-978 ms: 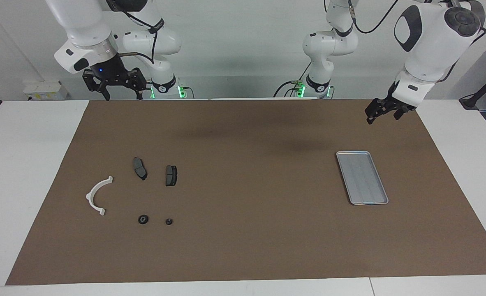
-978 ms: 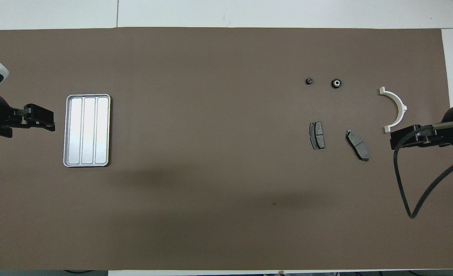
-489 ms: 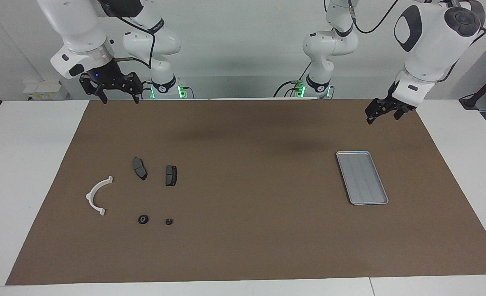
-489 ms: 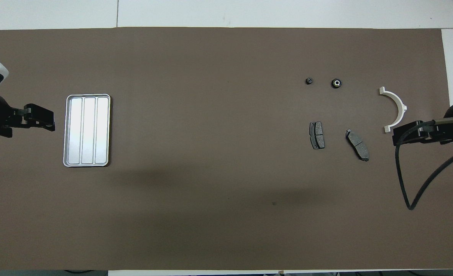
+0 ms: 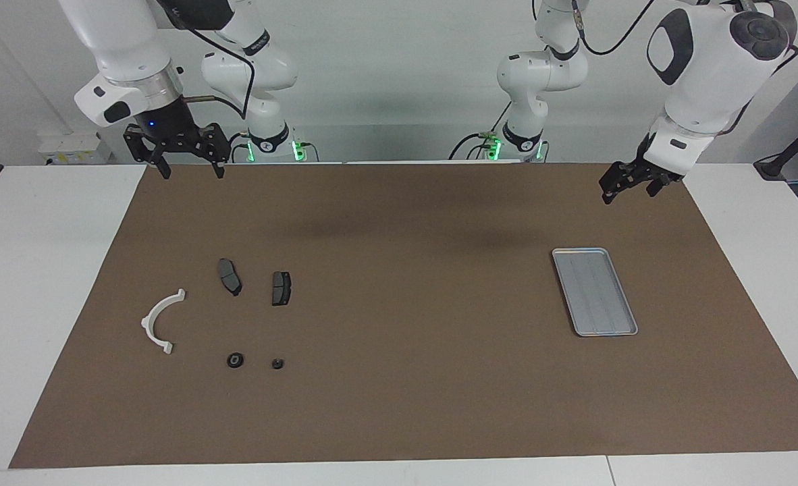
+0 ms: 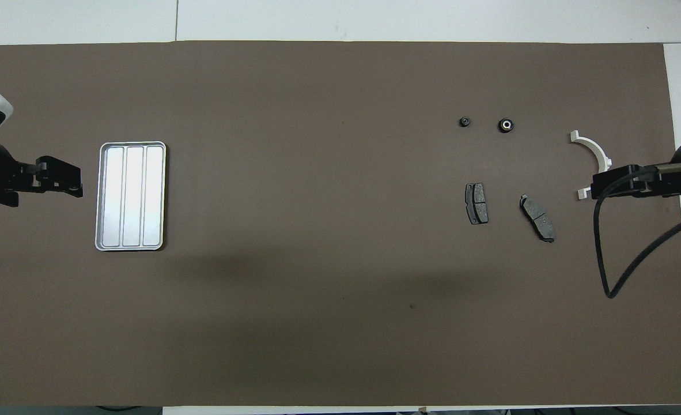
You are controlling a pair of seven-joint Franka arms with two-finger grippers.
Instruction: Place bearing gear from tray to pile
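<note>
Facing view alone shows both grippers up in the air: right gripper [image 5: 186,170] splayed wide, empty, at the mat's [image 5: 412,418] robot-side edge; left gripper [image 5: 632,187] open, empty. Tray [image 6: 132,196] empty toward left arm's end, long axis running away from robots. Pile toward right arm's end: bracket [image 6: 595,155], two brake pads [image 6: 477,203], with two small round parts [image 6: 506,124] farther out.

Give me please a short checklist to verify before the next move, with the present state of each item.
1. Tray holds no part: ok, its ribbed floor is bare.
2. Two small round dark parts, larger and smaller, lie with the pile: ok.
3. Pile parts lie apart: white bracket, two brake pads: ok.
4. Right gripper open, holding nothing: ok.
5. Left gripper holds nothing: ok.
6. Both grippers raised off the mat: ok.
</note>
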